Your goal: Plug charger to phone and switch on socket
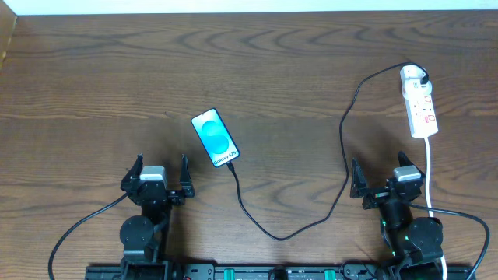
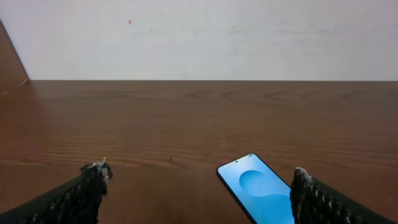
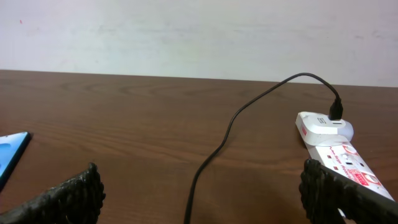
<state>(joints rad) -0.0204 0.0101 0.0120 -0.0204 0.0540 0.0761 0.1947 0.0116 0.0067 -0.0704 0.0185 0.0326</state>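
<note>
The phone [image 1: 215,137] lies face up at an angle left of centre, screen lit blue; it also shows as the phone [image 2: 261,190] in the left wrist view. The charger's black cable [image 1: 345,155] runs from the phone's near edge, loops toward the front and rises to a white adapter [image 1: 412,75] plugged into the socket [image 1: 420,105] at the right rear. I cannot tell whether the plug tip is seated. My left gripper [image 1: 161,163] stands open just short of the phone. My right gripper [image 1: 379,169] is open and empty, with the cable [image 3: 214,155] ahead and the socket [image 3: 345,162] to its right.
The socket's white cord [image 1: 429,171] trails down toward the front, passing right beside my right arm. The dark wooden table [image 1: 93,78] ends at a pale wall at the back. A corner of the phone [image 3: 9,152] shows at the left of the right wrist view.
</note>
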